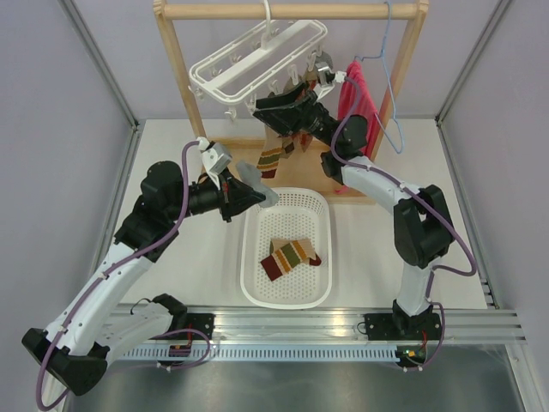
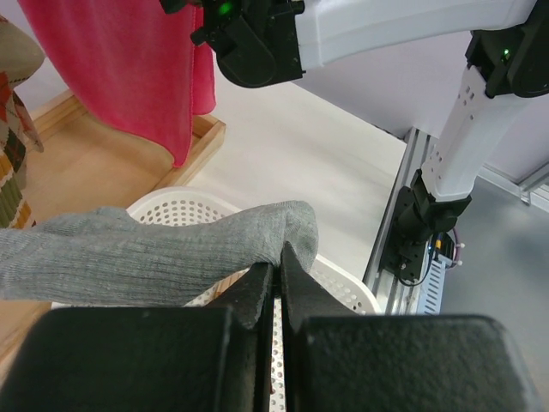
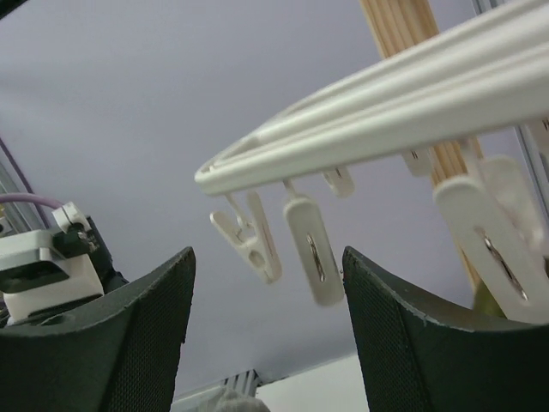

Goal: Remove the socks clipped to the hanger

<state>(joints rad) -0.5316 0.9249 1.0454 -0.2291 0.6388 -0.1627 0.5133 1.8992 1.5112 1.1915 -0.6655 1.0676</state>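
Note:
The white hanger (image 1: 257,60) hangs tilted from the wooden rail, its empty clips (image 3: 313,249) dangling. A striped sock (image 1: 273,157) still hangs below it, partly behind my right arm. My left gripper (image 1: 257,196) is shut on a plain grey sock (image 1: 256,182) and holds it over the white basket's (image 1: 254,283) far left rim; the sock (image 2: 154,249) stretches left from the jaws in the left wrist view. My right gripper (image 1: 262,107) is open and empty just under the hanger frame (image 3: 386,103). A striped sock (image 1: 290,256) lies in the basket.
A pinkish-red towel (image 1: 356,99) and a thin blue wire hanger (image 1: 390,77) hang at the right of the wooden rack (image 1: 292,10). The rack's wooden base (image 2: 77,172) sits behind the basket. An argyle sock edge (image 2: 13,154) shows at the left of the left wrist view.

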